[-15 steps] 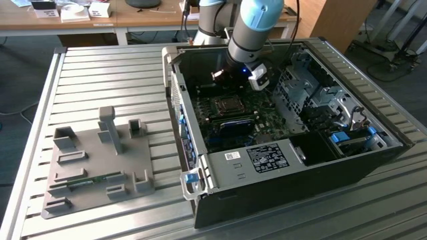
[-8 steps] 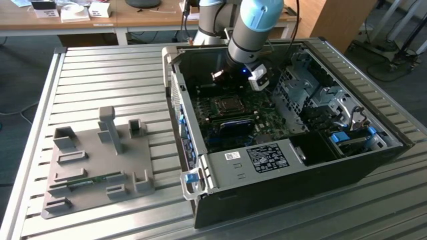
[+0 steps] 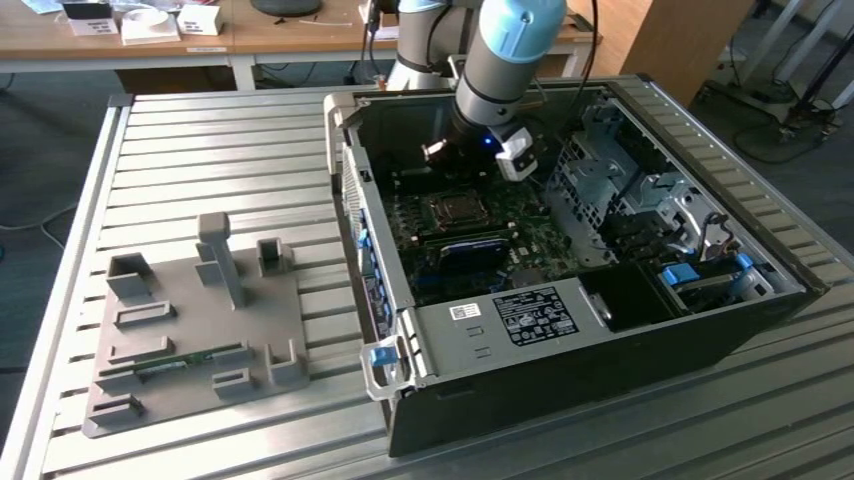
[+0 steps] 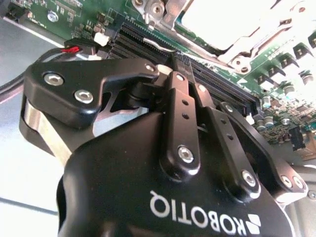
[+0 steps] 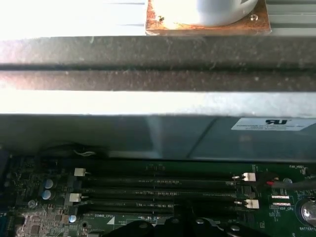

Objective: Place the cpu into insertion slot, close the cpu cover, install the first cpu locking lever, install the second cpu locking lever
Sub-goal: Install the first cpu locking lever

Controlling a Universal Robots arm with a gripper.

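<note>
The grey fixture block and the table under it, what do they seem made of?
The grey fixture block looks like matte plastic: uniform dull grey, no glints. The table looks like bare metal, perhaps aluminium: ribbed silvery slats with soft sheen.

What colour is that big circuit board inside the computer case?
The circuit board is green, clearest in the second wrist view.

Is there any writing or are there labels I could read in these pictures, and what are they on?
gripper: white maker's logo on its body, upside down; a brand name, so left unquoted.
label on the computer case: too small to read.
white sticker on the case wall: blurred.
motherboard: tiny white lettering, unreadable.
</note>
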